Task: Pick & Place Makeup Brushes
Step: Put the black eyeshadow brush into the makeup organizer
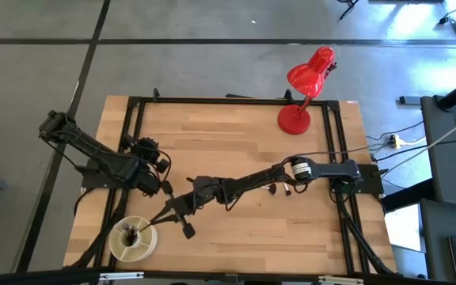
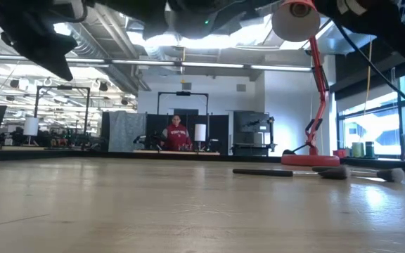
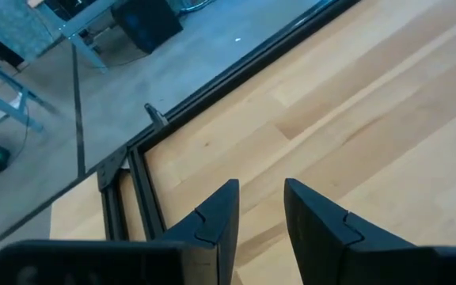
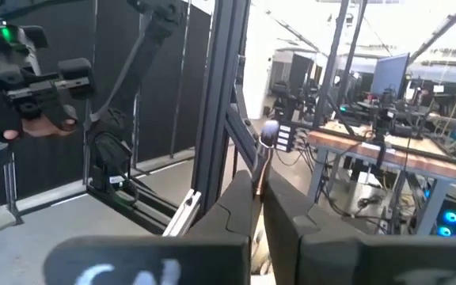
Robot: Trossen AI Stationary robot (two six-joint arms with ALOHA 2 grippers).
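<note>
Cup (image 1: 132, 241): one pale round cup at the near table edge, with several dark brushes (image 1: 137, 233) inside.
Right gripper (image 4: 257, 186): just beyond the cup, pinched tight on one thin brush (image 4: 268, 136).
Left gripper (image 3: 260, 207): a little apart, holding nothing.
Far brushes (image 2: 371, 171): by the red lamp (image 1: 305, 89).

The pale wooden tabletop (image 1: 236, 150) with a black metal frame stands on a grey concrete floor (image 1: 212, 20) crossed by dark seams. A red desk lamp (image 1: 305, 89) sits at its far right corner. Level across the wood, the room opens into a workshop hall: ceiling strip lights (image 2: 188, 67), white walls, benches, a person in a red top (image 2: 177, 133), and a bright window (image 2: 382, 123) at right.
</note>
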